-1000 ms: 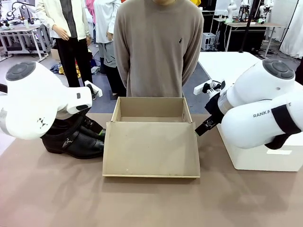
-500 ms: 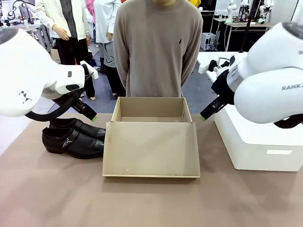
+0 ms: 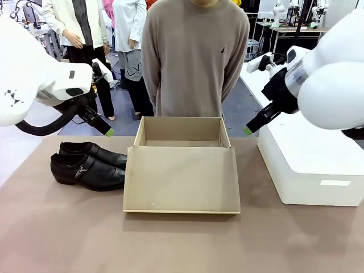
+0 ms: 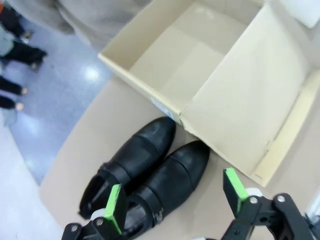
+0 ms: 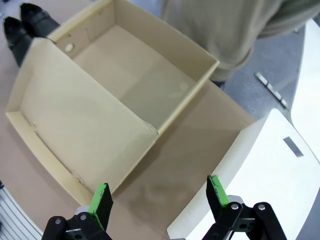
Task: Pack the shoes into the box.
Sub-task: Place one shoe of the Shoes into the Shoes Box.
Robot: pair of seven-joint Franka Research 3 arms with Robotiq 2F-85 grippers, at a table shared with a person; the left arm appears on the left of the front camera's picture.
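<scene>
Two black glossy shoes (image 3: pixel 85 166) lie side by side on the table, left of the box, toes toward it. The tan cardboard box (image 3: pixel 182 182) stands open mid-table with its flat lid flap lying toward me, and nothing shows inside. My left gripper (image 3: pixel 107 132) hangs open above the shoes, a little behind them. In the left wrist view the shoes (image 4: pixel 150 167) lie below the left gripper (image 4: pixel 175 195), and the box (image 4: pixel 235 95) is beyond them. My right gripper (image 3: pixel 249 129) hovers open at the box's far right corner. In the right wrist view the right gripper (image 5: pixel 159 193) is over bare table beside the box (image 5: pixel 90 125).
A larger white box (image 3: pixel 310 165) stands on the table to the right, close under my right arm. A person in a beige sweater (image 3: pixel 190 57) stands at the far edge behind the cardboard box. The near half of the table is bare.
Both arms have risen and drawn back from the table. The left gripper has lifted up off the shoes, which now show fully. The right gripper moved up and slightly right.
</scene>
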